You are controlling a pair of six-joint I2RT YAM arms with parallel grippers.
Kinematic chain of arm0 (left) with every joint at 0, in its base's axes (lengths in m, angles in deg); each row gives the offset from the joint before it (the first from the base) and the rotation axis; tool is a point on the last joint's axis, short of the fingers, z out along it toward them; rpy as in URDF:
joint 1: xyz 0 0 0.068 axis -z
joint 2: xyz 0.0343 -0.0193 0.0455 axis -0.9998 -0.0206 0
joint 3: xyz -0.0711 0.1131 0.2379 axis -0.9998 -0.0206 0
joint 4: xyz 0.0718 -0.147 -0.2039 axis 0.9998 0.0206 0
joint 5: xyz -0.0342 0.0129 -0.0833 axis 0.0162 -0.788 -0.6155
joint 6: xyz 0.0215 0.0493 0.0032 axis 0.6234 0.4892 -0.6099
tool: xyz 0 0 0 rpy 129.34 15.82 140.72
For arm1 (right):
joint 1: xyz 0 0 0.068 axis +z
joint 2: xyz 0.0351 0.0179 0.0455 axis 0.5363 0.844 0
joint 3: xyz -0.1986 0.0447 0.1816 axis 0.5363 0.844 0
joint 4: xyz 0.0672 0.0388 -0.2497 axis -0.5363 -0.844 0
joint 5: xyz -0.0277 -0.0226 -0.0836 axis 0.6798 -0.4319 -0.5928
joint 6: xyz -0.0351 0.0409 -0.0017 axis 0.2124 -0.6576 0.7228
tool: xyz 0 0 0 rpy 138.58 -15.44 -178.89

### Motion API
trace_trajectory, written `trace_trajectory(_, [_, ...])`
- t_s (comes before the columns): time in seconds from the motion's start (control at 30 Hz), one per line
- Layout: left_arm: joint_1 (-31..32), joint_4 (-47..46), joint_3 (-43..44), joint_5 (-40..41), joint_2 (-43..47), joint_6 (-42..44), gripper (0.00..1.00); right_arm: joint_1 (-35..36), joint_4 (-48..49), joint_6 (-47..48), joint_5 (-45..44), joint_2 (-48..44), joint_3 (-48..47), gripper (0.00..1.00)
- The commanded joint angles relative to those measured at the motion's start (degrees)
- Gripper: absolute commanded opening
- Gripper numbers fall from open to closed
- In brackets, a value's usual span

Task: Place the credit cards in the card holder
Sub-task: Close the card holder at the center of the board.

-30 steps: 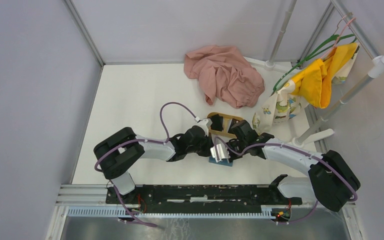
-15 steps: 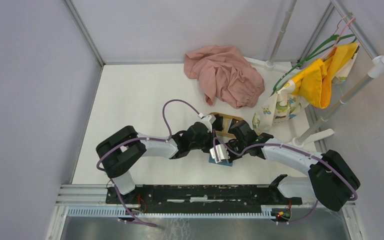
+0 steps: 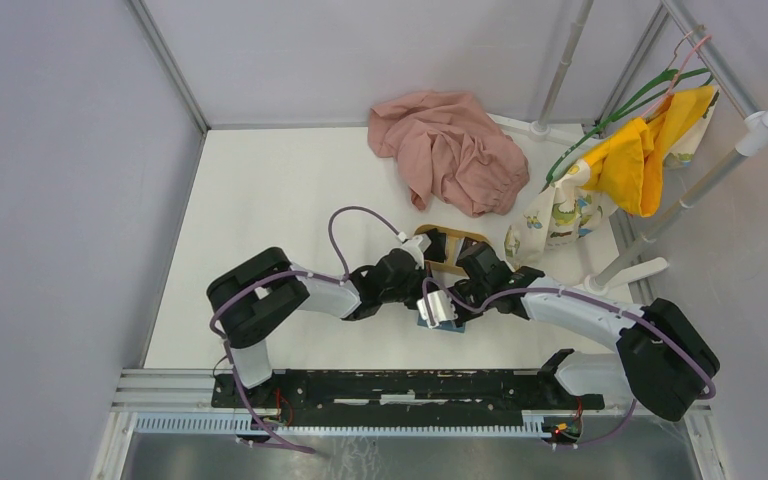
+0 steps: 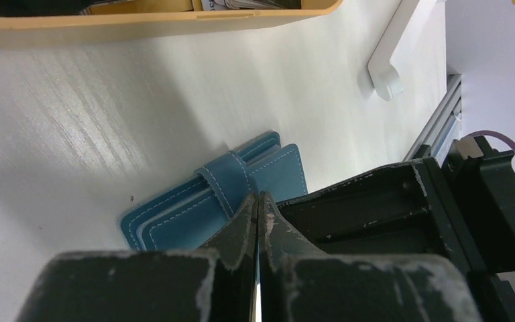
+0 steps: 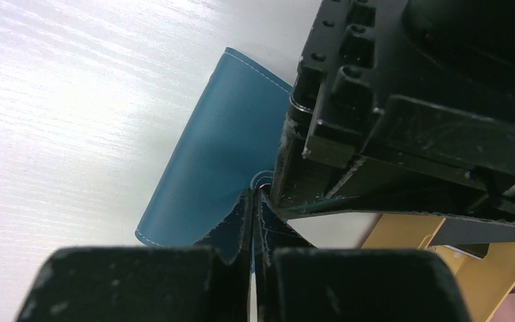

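The card holder, one only, lay folded on the table near the wooden tray; it looked light, soft and rather slippery, best taken at its strap. The left gripper and right gripper were both closed with their tips at it, but I could not tell if they pinched it. Of the credit cards, several showed, in the tray.

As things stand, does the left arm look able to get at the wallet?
Likely yes: the left gripper hangs shut right at the wallet, with nothing between them. The right gripper crowds the same spot, so room looks tight.
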Motion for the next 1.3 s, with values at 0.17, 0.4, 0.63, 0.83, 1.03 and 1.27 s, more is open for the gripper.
trace_trajectory(0.17, [1.33, -1.66, -6.27, 0.99, -2.05, -3.00, 0.02, 2.06, -3.30, -0.11, -3.83, 2.84, -1.17, 0.00])
trace_trajectory(0.4, [2.29, -6.37, -9.20, 0.53, -4.70, -5.10, 0.02, 4.28, -5.14, 1.04, -6.82, 4.03, -1.59, 0.00])
trace_trajectory(0.63, [3.20, -8.96, -10.08, -0.05, -7.19, -6.44, 0.02, 7.46, -6.88, 3.33, -10.28, 4.46, -1.57, 0.00])
trace_trajectory(0.83, [3.31, -11.46, -11.22, -0.28, -7.91, -7.37, 0.02, 7.41, -6.84, 1.23, -9.37, 5.26, -3.24, 0.11])
trace_trajectory(1.03, [2.82, -6.92, -7.75, 1.26, -3.61, -4.97, 0.05, 1.15, -10.29, 1.30, 0.47, -0.82, -6.31, 0.60])
trace_trajectory(1.27, [1.52, 1.25, -4.20, 7.05, 9.13, 0.19, 0.33, -6.14, -13.59, 3.06, 7.92, -11.46, -6.97, 0.83])
